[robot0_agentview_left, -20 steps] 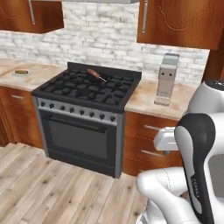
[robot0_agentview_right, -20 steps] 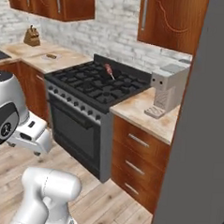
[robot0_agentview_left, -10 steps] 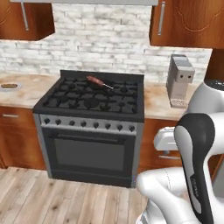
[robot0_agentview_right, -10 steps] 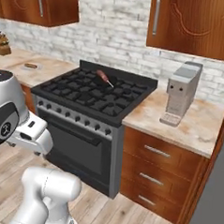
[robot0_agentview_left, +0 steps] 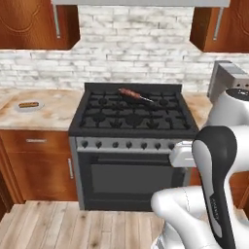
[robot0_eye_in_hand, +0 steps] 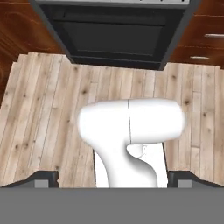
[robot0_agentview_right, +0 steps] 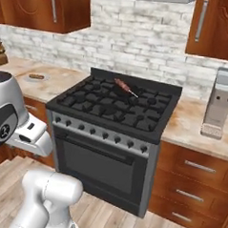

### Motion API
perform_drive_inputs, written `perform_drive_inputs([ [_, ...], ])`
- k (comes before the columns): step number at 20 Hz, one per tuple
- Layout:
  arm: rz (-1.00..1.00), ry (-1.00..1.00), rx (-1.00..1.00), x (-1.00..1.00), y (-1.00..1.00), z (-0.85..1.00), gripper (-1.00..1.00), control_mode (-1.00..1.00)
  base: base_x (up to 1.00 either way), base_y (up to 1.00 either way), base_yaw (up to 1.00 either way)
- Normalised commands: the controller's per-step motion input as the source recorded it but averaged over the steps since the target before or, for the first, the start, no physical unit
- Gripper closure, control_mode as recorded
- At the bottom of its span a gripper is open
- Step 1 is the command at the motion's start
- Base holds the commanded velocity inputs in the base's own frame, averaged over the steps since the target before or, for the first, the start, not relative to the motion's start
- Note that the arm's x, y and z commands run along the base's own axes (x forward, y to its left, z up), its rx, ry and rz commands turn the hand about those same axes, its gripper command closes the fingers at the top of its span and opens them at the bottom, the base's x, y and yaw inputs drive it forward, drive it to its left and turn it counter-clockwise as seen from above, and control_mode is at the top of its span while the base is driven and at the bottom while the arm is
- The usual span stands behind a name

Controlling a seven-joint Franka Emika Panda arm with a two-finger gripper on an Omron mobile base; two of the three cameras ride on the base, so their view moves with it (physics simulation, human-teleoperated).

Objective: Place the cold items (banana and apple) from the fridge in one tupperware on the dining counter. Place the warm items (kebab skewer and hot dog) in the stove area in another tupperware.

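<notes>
Gripper [robot0_eye_in_hand: 112,179] jaws spread wide, nothing between them; the two dark tips sit at the far lower corners of the hand view, aimed down at the wood plank floor [robot0_eye_in_hand: 48,105] in front of the oven door [robot0_eye_in_hand: 116,37]. Kebab skewer [robot0_agentview_left: 135,95] lies on the back grates of the stove area [robot0_agentview_left: 133,113], about centre. Hot dog [robot0_agentview_left: 28,104] on the beige counter [robot0_agentview_left: 53,112] left of the range, seemingly on a small plate, too small to be sure. Coffee machine [robot0_agentview_right: 221,102] on the right counter.
</notes>
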Motion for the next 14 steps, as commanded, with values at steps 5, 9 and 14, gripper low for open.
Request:
perform_drive_inputs([
  [5,0.0,0.0,0.0,0.0,0.0,0.0,-1.0,1.0,0.66,1.0,-0.06],
  [9,0.0,0.0,0.0,0.0,0.0,0.0,-1.0,1.0,0.8,0.99,-0.06],
  [14,0.0,0.0,0.0,0.0,0.0,0.0,-1.0,1.0,0.8,0.87,-0.05],
])
